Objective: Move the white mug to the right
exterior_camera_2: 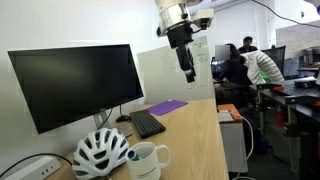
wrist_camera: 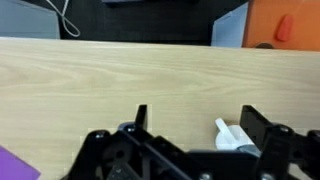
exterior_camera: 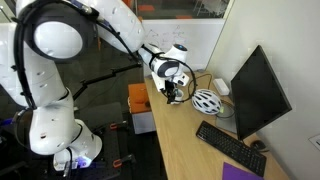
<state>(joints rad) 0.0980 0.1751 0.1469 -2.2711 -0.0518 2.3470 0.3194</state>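
White mug [exterior_camera_2: 146,160]: stands upright at the near end of the bench [exterior_camera_2: 195,140], handle turned to the open wood, body just beside the bicycle helmet [exterior_camera_2: 100,152]; cannot tell if they touch.
Hand [exterior_camera_2: 188,72]: hangs high over the bench and well apart from the mug; the wrist view shows the fingers [wrist_camera: 250,122] spread wide with nothing held between them, so open and empty.
Step in hand: judged as the approach; nothing is gripped yet.
How to do it well: carry the hand across above mug height, centre it over the rim, then descend straight.
Finger placement: one finger inside the rim, one on the wall away from the helmet, clear of the handle.
Risk: a low or slanted entry may nudge the helmet or tip the mug.
Clutter: keyboard [exterior_camera_2: 147,122] and monitor [exterior_camera_2: 80,85] sit farther along.
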